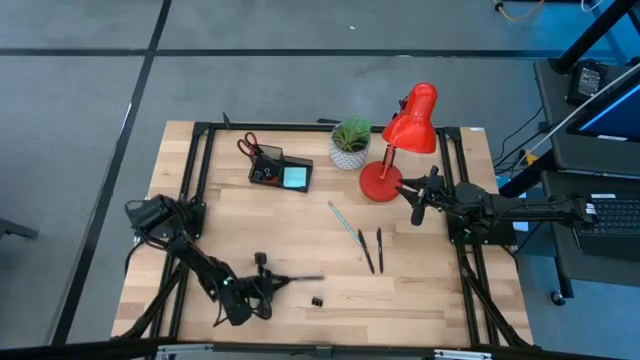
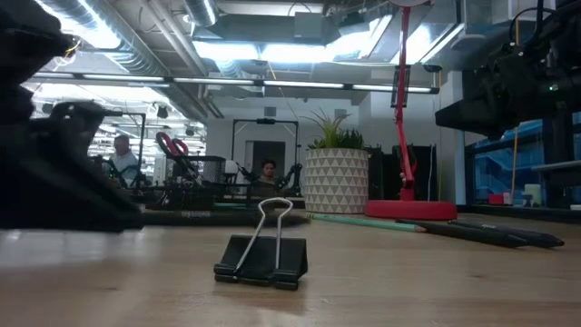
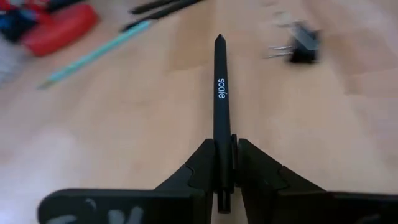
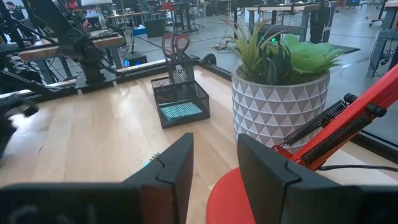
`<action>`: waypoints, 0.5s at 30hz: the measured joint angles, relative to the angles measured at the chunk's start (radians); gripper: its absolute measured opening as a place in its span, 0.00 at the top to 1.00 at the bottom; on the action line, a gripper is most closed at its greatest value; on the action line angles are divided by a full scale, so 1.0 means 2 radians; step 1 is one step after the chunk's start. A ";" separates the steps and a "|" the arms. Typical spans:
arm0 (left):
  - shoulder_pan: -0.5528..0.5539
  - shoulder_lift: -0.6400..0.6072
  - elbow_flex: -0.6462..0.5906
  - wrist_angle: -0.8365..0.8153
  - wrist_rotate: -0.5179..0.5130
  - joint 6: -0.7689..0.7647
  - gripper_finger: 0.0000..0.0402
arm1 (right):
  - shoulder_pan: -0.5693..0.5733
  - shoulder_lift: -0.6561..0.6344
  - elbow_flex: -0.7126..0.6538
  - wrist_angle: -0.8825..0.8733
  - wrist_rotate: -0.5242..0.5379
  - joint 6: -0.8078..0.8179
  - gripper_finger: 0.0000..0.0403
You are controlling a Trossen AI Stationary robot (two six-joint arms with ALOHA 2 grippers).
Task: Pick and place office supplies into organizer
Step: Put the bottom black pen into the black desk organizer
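Note:
My left gripper [image 1: 262,281] sits at the near left of the table, shut on a black pen [image 1: 300,278] that points toward the table's right. A black binder clip [image 1: 316,300] lies just right of it, clip [image 2: 263,259] resting on its body. Two black pens [image 1: 372,249] and a teal pencil [image 1: 342,218] lie mid-table. The black organizer [image 1: 282,172] at the far side holds red-handled scissors [image 4: 176,46] upright and a light-blue notepad [image 4: 180,111]. My right gripper [image 4: 214,168] is open, hovering beside the lamp base [image 1: 380,183]. My left gripper pinches the black pen at its rear end [image 3: 222,171] between the two fingers [image 3: 258,171]. The fingers slant down from the table's left and lie along the pen. The pen sticks straight out ahead, roughly level; whether its tip [image 3: 219,40] touches the table, I cannot tell.
A red desk lamp [image 1: 410,125] and a potted green plant [image 1: 350,143] stand at the far side, right of the organizer. A black frame [image 1: 200,150] borders the table. Bare wood [image 1: 300,225] lies between the organizer and the held pen. People [image 2: 123,154] sit in the room beyond.

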 joint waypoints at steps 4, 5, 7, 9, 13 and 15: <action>0.009 -0.050 -0.002 -0.070 -0.022 -0.010 0.89 | 0.000 0.000 0.000 0.000 0.000 0.000 0.68; 0.014 -0.068 -0.001 -0.087 -0.021 -0.010 0.89 | 0.000 0.000 0.000 0.000 0.000 0.000 0.68; 0.027 -0.100 0.000 -0.123 -0.009 -0.008 0.89 | 0.000 0.000 0.000 0.000 0.000 0.000 0.68; 0.045 -0.137 -0.001 -0.165 0.002 0.005 0.89 | 0.000 0.000 0.000 0.000 0.000 -0.001 0.68; 0.092 -0.225 0.000 -0.249 0.051 0.046 0.89 | 0.000 0.000 0.000 0.000 0.000 -0.002 0.68; 0.122 -0.269 0.000 -0.296 0.080 0.070 0.89 | 0.000 0.000 0.000 0.000 0.000 -0.003 0.68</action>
